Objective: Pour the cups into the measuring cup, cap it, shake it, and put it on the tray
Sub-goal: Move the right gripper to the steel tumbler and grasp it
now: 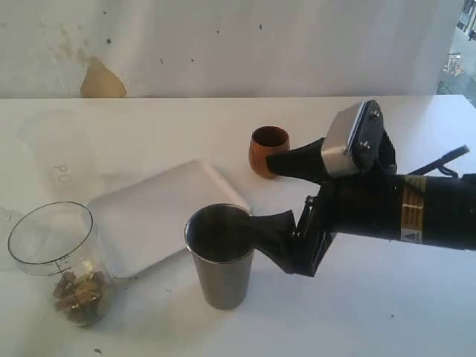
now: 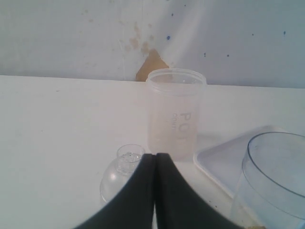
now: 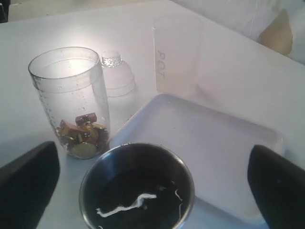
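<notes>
Straddling steel tumbler point(image 1: 221, 271), right hand point(image 3: 152, 157) open; measuring cup point(image 1: 56, 256) holds pieces point(image 1: 78, 294)

Frosted cup point(image 2: 175, 114) upright on white table point(image 1: 186, 126); brown patch point(image 1: 100, 80) on wall point(image 1: 260, 44) behind.

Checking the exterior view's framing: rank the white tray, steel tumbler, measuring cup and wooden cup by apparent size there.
1. white tray
2. measuring cup and steel tumbler, too alike to rank
3. wooden cup, though farthest

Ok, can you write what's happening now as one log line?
left gripper: shut | right gripper: open at steel tumbler | measuring cup: uncapped, brown bits inside
</notes>
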Motion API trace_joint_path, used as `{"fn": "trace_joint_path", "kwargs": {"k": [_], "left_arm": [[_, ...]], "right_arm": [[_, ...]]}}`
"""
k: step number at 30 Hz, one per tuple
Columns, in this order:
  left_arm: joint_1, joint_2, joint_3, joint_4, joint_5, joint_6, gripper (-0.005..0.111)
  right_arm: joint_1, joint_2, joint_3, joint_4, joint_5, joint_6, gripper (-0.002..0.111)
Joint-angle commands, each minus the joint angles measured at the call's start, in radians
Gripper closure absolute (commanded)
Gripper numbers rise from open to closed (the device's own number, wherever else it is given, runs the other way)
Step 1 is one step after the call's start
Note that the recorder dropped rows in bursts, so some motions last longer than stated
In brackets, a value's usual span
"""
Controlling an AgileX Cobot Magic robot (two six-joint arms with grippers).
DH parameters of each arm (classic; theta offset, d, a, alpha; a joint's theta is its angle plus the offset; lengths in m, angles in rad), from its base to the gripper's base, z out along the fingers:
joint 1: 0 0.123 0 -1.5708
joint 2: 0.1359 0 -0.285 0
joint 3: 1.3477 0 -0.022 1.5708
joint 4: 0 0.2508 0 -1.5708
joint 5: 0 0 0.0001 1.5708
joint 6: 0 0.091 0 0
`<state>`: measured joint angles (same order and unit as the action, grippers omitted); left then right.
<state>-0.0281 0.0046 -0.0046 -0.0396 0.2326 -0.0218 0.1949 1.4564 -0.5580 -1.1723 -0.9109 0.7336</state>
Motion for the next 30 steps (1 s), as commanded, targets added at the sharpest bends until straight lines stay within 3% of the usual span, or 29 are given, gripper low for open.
{"fn": "trace_joint_path", "kwargs": {"k": [1,7,21,30], "left_arm": [[-0.005,-0.005,0.005,-0.005,0.0,0.001,0.107],[-0.005,-0.005,0.005,-0.005,0.0,0.001,0.107],[-0.005,-0.005,0.005,-0.005,0.0,0.001,0.107],[-0.005,-0.005,0.005,-0.005,0.0,0.001,0.107]], "right_arm": [[0.038,0.009,0.061,0.115,-0.01,-0.151,0.003],[0.044,0.083,0.094,0.235,-0.01,-0.281,0.003],[0.044,0.143,0.12,0.223,-0.076,-0.319,0.003],[0.044,0.299,0.126,0.235,-0.115,-0.409,0.003]]}}
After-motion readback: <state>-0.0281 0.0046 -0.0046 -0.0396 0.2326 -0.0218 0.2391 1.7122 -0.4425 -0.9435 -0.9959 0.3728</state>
